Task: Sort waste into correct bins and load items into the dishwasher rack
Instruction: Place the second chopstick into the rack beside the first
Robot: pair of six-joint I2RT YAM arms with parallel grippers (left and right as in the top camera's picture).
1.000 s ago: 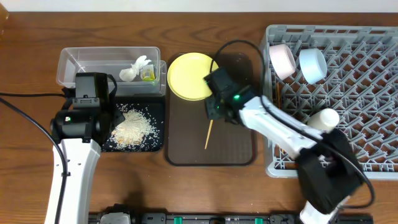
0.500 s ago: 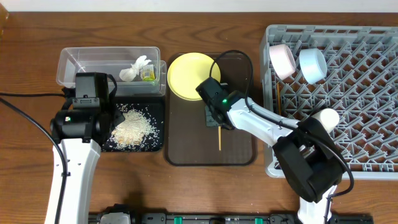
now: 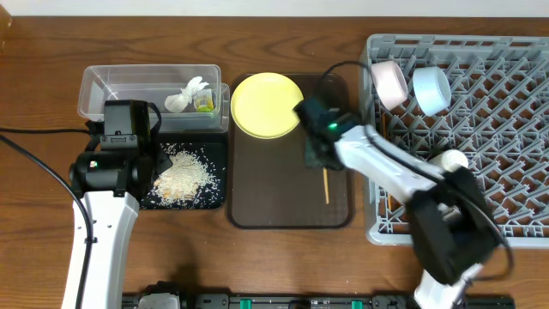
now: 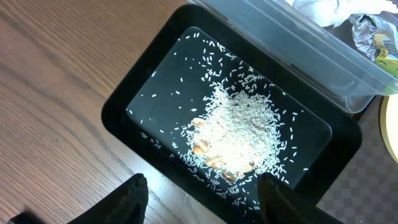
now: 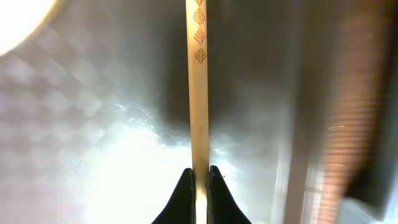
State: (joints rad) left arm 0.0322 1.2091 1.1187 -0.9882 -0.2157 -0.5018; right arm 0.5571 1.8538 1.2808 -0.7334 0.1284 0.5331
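Note:
My right gripper [image 3: 319, 154] [image 5: 199, 177] is shut on a thin wooden chopstick [image 3: 325, 184] [image 5: 198, 81], holding it above the brown serving tray, right of the yellow plate [image 3: 265, 105]. My left gripper [image 4: 202, 193] is open and empty over the near edge of the black tray [image 3: 220, 199] [image 4: 118, 102], which holds rice scraps [image 3: 183, 174] [image 4: 239, 134]. The clear tub [image 3: 96, 86] [image 4: 323, 46] holds the white tissue [image 3: 186, 93] and the green-yellow wrapper [image 3: 203, 102]. The grey rack [image 3: 497, 137] holds a light pink bowl [image 3: 389, 83], a light blue bowl [image 3: 431, 89] and a white cup [image 3: 448, 162].
The dark brown serving tray [image 3: 266, 193] lies between the bins and the rack. Another chopstick [image 3: 383, 142] lies in the rack's left edge. Black cables run over the wooden table [image 3: 34, 60] at the left.
My right gripper has swung right across the brown tray toward the rack, carrying the chopstick, which has turned to point toward the front edge. The left arm has not moved.

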